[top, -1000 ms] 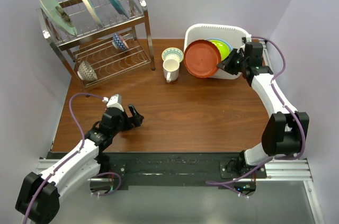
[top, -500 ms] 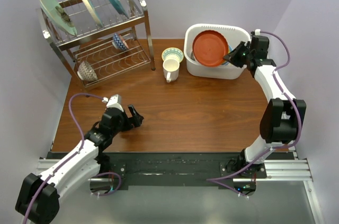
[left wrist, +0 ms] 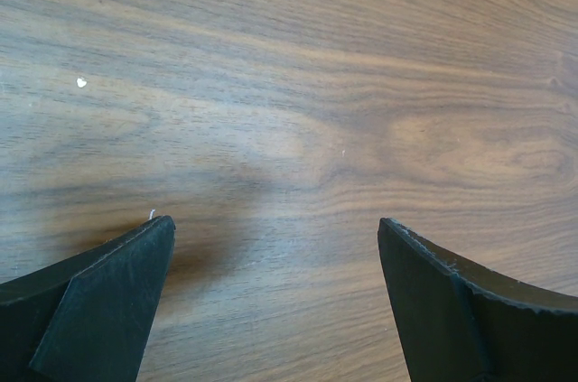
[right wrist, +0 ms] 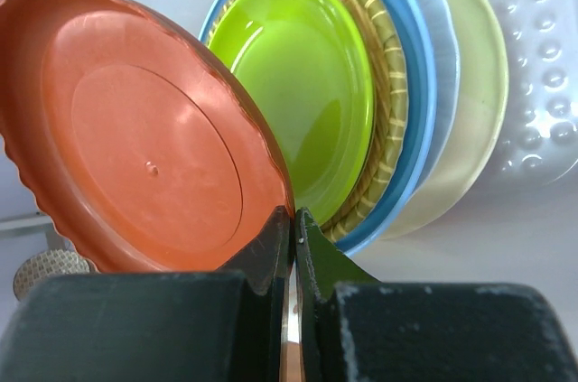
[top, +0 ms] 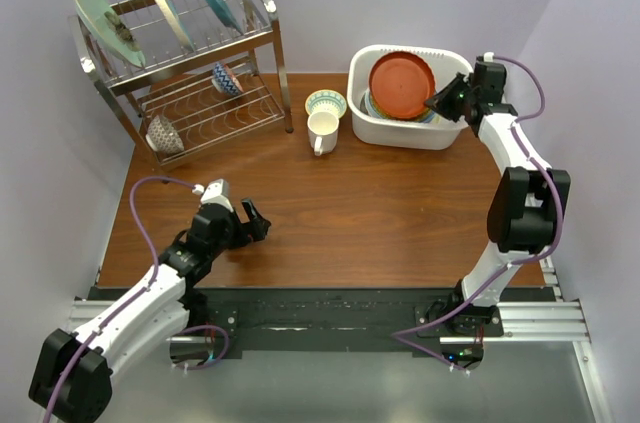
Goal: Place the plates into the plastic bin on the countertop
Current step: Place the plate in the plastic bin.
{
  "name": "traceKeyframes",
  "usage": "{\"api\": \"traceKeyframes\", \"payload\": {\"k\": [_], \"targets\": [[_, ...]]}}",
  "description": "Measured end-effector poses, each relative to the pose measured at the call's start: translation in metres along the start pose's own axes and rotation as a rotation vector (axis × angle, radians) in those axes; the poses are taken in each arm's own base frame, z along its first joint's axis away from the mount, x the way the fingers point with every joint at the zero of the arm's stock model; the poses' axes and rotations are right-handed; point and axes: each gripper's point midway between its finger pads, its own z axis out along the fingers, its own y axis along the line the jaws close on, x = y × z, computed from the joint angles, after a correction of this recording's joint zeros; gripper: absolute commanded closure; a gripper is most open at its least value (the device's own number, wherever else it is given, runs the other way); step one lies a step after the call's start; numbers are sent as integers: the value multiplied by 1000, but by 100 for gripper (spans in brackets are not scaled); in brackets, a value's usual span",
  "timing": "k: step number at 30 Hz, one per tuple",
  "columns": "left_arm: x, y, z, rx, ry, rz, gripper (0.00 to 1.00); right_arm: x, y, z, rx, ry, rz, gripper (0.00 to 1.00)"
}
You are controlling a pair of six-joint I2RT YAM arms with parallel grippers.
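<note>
Clenched on the rim of the red-orange plate (right wrist: pixel 144 138), my right gripper (right wrist: pixel 293 219) holds it tilted over the plastic bin (top: pixel 410 135). Under it in the bin lie the lime green plate (right wrist: pixel 307 84), the yellow woven plate (right wrist: pixel 395 93) and the blue-rimmed plate (right wrist: pixel 426 84). The bin sits at the far right of the countertop (top: pixel 350 203), near a white mug (top: pixel 322 131). My left gripper (left wrist: pixel 275 292) hangs low over bare wood, jaws spread, well apart from the bin.
</note>
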Motion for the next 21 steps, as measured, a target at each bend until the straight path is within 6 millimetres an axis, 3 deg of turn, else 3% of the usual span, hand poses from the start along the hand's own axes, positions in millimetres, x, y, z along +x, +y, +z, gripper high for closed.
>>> {"api": "traceKeyframes", "payload": {"k": [10, 17, 19, 21], "targets": [[0, 0, 0, 0, 0, 0, 0, -8, -6, 5, 22, -32, 5, 92], [-2, -1, -2, 8, -9, 0, 0, -5, -17, 15, 52, -30, 13, 76], [-3, -2, -3, 13, -15, -1, 0, -6, -19, 16, 55, -39, 13, 63], [-4, -3, -4, 16, -19, -2, 0, -7, -19, 16, 53, -45, 15, 56]]}}
